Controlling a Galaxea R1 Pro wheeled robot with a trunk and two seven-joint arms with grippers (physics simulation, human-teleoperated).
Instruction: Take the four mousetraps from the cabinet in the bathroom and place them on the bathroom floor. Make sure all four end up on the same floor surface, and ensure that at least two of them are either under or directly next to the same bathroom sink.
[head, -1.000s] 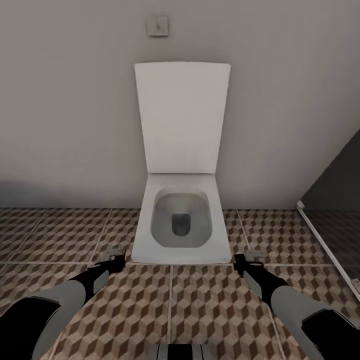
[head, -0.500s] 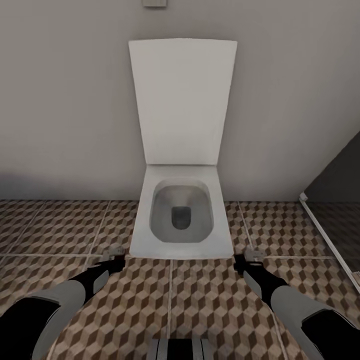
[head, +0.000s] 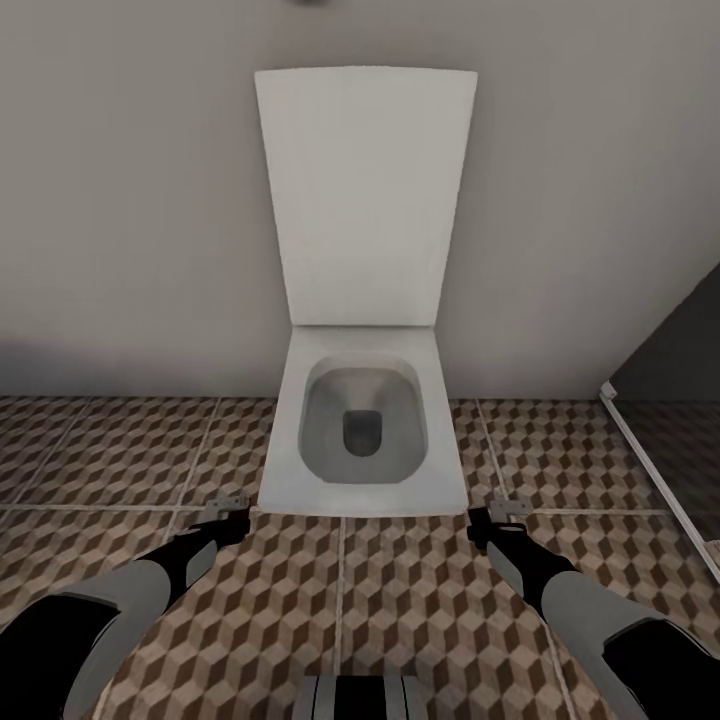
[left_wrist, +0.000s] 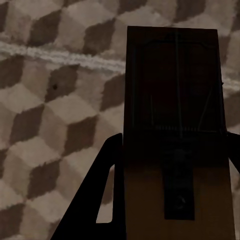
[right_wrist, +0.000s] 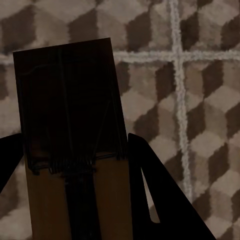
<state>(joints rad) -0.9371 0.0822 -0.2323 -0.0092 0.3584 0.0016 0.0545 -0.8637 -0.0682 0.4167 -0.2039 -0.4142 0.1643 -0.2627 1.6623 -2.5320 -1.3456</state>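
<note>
Facing a white square-edged toilet (head: 362, 430) with its flat lid (head: 365, 195) raised against a plain grey wall (head: 130, 200), the robot holds both grey-and-black arms low over the bathroom floor (head: 420, 620), whose large square tiles carry a brown, beige and white cube pattern with pale grout lines. In the head view the left claw (head: 226, 514) sits just off the toilet's near left corner and the right claw (head: 500, 516) just off its near right corner, each showing a small flat brownish piece at its tip. The left wrist view shows the left claw (left_wrist: 170, 165) clamped on a small flat rectangular brown wooden mousetrap (left_wrist: 175, 150) with dark wire parts and a coiled spring across its middle; one black finger (left_wrist: 97, 195) presses against the board's edge, and the board juts out above the patterned tiles, its far half in shadow. The right wrist view shows the right claw (right_wrist: 75, 170) gripping a second wooden mousetrap of the same kind (right_wrist: 72, 125), a black finger (right_wrist: 160, 195) tight against its side, with a crossing of grout lines on the tiles beyond it. At the head view's right edge stands a dark panel with a white bottom rail (head: 650, 470) running along the floor.
</note>
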